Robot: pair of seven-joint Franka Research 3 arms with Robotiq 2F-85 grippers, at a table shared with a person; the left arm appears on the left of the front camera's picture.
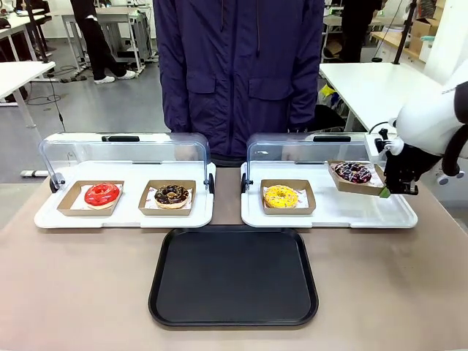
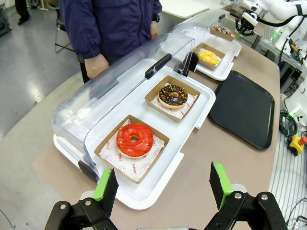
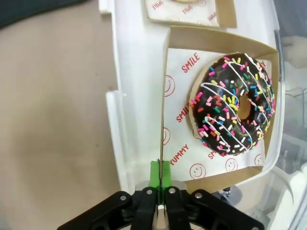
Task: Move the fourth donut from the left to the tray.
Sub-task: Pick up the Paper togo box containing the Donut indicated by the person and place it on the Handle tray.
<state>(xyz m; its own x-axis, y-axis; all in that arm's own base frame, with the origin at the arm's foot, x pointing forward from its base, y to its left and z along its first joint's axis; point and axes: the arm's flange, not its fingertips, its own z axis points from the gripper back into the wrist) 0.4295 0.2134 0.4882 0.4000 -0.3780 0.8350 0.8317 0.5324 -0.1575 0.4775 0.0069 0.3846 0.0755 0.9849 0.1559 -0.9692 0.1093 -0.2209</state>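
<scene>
My right claw (image 3: 160,178) is clamped on the thin wall of the small cardboard box (image 3: 177,43) carrying the donut (image 1: 353,172), lifted and tilted at the right of the front frame, above the white tray (image 1: 398,217). The load looks light, but the card is floppy and the glaze fragile. My left claw (image 2: 162,186) stands apart. The black tray (image 1: 234,276) waits at lower centre.

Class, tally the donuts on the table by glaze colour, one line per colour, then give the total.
Red-glazed ring donut: 1
Yellow-glazed ring donut: 1
Chocolate-glazed ring donuts: 2, one with pale sprinkles, one with white drizzle and coloured sprinkles
Total: 4
</scene>
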